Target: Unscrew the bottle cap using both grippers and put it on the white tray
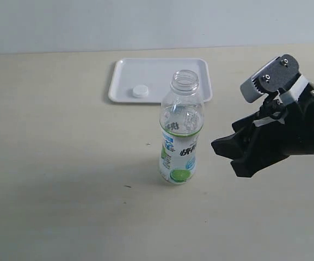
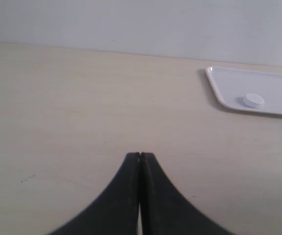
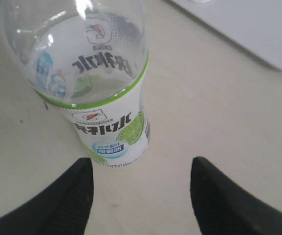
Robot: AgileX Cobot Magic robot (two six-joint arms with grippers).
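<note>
Evidently, small white ribbed cap (image 1: 140, 91): lying on flat white plastic tray (image 1: 162, 68), delivered.
My right hand (image 3: 141, 164): gaping wide, empty.
My left hand (image 2: 140, 155): pressing shut, empty.

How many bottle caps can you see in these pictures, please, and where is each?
1. The bottle cap lies on the white tray, near its left front corner in the exterior view, behind the upright, uncapped bottle. None seems hidden.

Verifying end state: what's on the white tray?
The bottle cap lies on the white tray, by its near-left corner; nothing else shows. The open bottle hides a stretch of the near rim.
</note>
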